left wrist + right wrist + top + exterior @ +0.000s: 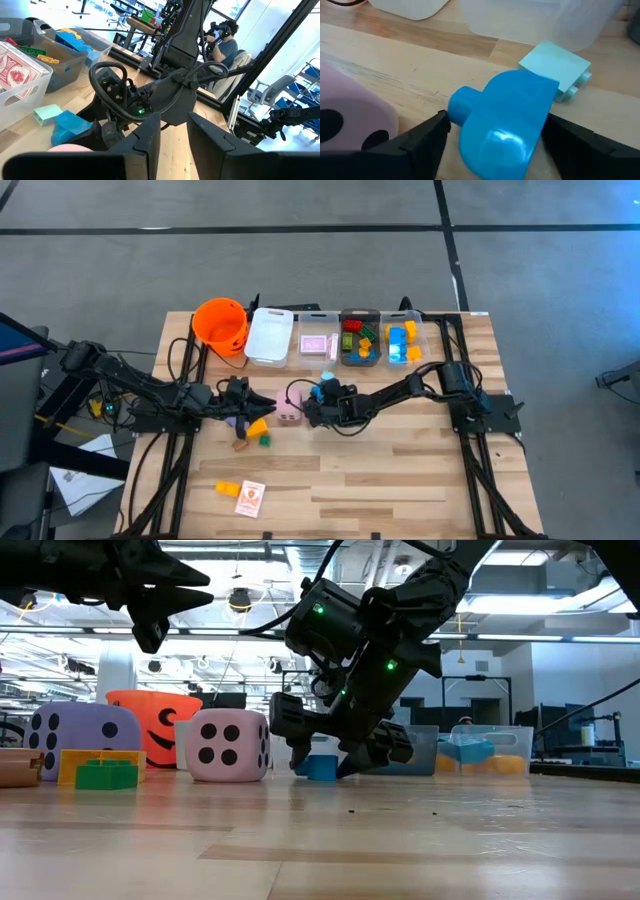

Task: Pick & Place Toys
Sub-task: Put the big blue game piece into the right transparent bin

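Wooden table [400,470]; bins [360,338] partly filled; right gripper [492,137] straddles blue brick [502,120], not clenched yet; pink die [289,409] beside; left gripper [240,402] grip unclear; several toys left.

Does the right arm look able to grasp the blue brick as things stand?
Probably yes: the right gripper already has its jaws on either side of the blue brick, with nothing between them.
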### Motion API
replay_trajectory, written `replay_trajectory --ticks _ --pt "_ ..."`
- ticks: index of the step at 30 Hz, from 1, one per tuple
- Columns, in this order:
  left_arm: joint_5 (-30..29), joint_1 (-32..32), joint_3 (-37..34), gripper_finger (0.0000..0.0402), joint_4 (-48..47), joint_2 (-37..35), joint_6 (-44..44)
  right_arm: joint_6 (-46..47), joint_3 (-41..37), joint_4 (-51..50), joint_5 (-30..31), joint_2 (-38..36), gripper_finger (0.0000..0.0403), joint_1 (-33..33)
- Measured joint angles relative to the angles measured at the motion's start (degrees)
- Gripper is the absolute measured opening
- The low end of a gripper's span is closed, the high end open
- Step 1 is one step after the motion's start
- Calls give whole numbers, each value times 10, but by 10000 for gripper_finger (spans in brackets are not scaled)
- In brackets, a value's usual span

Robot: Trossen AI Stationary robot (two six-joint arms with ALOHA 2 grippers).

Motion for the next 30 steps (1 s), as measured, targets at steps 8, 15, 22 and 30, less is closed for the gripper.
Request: replay_trajectory --ticks 8,15,22,30 --pt "0 0 0 90 0 0 0 -7 -1 -2 -1 0 184 0" --pt "0 0 0 90 0 0 0 -25 0 13 6 1 67 11" --pt "0 0 0 90 0 0 0 -39 -1 14 46 2 6 34" --pt "0 0 0 90 0 0 0 -37 -1 15 57 2 4 55"
